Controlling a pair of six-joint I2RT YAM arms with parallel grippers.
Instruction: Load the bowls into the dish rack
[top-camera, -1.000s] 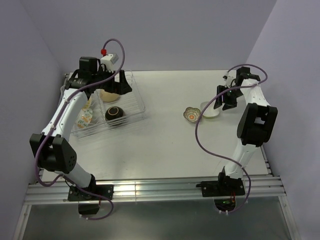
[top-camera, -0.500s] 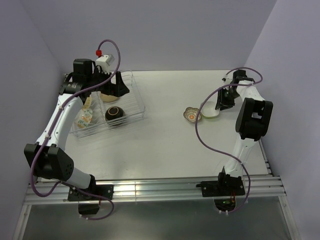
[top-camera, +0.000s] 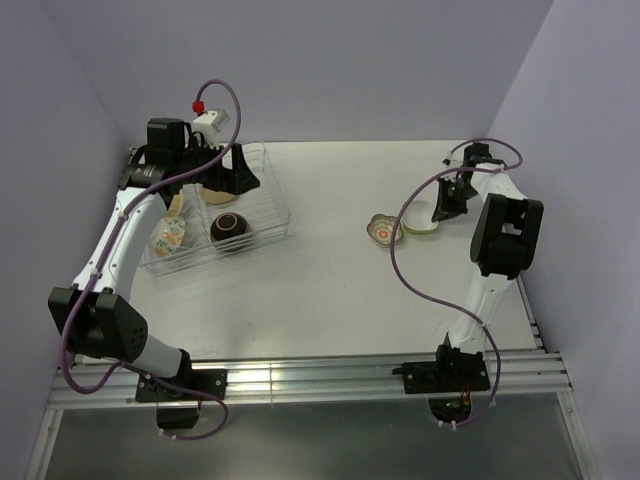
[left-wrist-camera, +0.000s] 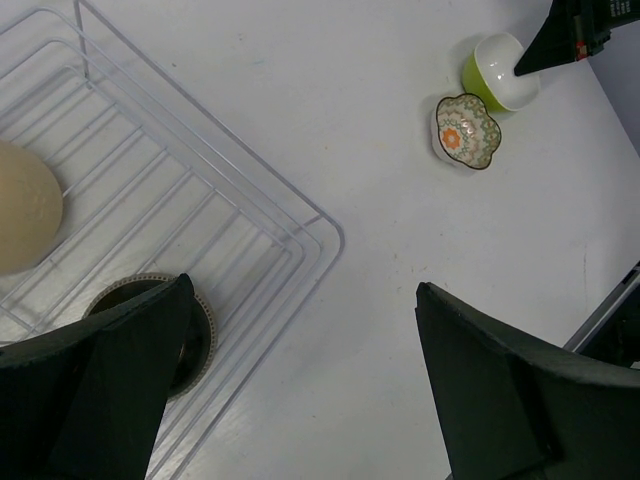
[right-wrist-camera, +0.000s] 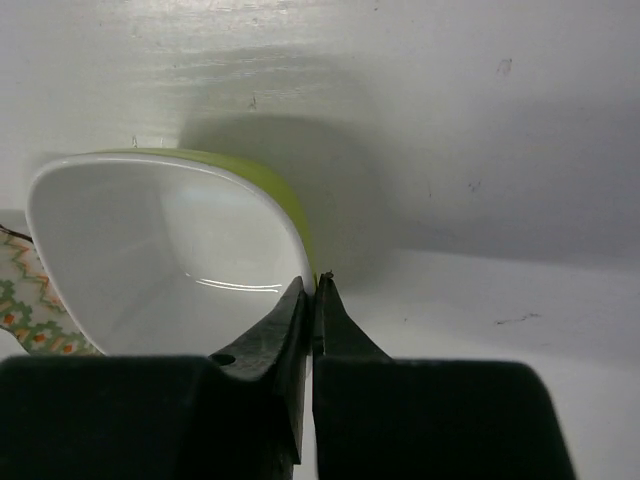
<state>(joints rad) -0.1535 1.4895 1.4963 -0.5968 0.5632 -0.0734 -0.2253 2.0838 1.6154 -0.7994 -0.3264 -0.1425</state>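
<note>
Wrist view: right fingers (right-wrist-camera: 268, 345) clamped on lime-green bowl (right-wrist-camera: 170, 250) rim, scalloped bowl (left-wrist-camera: 466, 131) just beside; left fingers (left-wrist-camera: 110, 385) spread wide over dish rack (left-wrist-camera: 230, 230)

No text, label, brand mark or number can be read in any view. The only markings are decoration, such as an orange-and-green zigzag pattern painted inside the small scalloped ceramic bowl (left-wrist-camera: 465, 131), which stands on the white surface (left-wrist-camera: 400, 240).

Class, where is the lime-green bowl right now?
In the top view the lime-green bowl is at the right side of the table, just right of the scalloped bowl, its rim pinched by the right gripper.
</note>
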